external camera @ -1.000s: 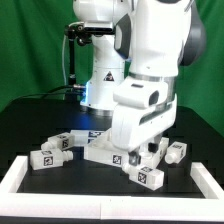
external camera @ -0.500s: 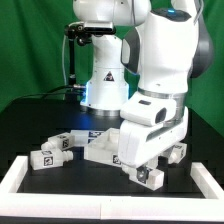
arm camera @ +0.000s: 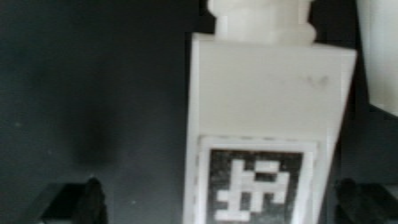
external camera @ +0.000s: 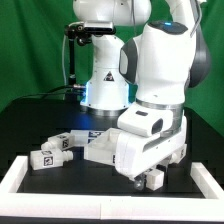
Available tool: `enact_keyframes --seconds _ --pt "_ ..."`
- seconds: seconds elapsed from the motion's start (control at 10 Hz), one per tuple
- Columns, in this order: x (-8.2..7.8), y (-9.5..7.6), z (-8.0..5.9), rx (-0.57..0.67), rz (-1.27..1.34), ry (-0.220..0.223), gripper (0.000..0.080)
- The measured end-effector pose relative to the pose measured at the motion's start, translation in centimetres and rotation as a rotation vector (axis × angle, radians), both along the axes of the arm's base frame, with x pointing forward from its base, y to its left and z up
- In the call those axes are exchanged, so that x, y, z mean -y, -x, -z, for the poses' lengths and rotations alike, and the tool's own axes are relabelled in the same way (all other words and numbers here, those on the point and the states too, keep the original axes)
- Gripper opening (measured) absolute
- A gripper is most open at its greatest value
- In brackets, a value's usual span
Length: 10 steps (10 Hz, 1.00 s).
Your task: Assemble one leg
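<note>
The pincer is wide open around the small stubby white plastic leg, which sits nearer one side of the gap — shutting now might shove it sideways.

Clear gaps either side of the leg, inside the jaws

The arm bends low, end effector pointing down, fingers spread apart
</note>
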State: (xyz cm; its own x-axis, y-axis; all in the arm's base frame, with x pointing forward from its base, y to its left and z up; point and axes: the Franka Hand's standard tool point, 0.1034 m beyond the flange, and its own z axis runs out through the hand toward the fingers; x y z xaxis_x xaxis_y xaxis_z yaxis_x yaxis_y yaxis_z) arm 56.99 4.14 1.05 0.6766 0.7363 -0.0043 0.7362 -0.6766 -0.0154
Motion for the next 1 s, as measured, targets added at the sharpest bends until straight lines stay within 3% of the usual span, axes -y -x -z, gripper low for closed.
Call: enact_keyframes --seconds 0.1,0.3,0.6,0.8,0.9,1.0 --pt "0.0 0.0 0.0 -0.001 0.000 0.000 0.0609" --pt "0.0 0.0 0.1 -0.001 0.000 0.000 0.0303" --pt "0.1 0.0 -0.1 -0.002 0.000 0.000 0.0285" --pt "1.6 -0.5 -3.6 -0.032 -0.007 0.017 0.0285" --pt "1.8 0.5 -5.0 -0.015 0.001 0.022 0.0285" --pt "2.2 2.6 -6.3 -0.009 0.009 0.029 0.0285"
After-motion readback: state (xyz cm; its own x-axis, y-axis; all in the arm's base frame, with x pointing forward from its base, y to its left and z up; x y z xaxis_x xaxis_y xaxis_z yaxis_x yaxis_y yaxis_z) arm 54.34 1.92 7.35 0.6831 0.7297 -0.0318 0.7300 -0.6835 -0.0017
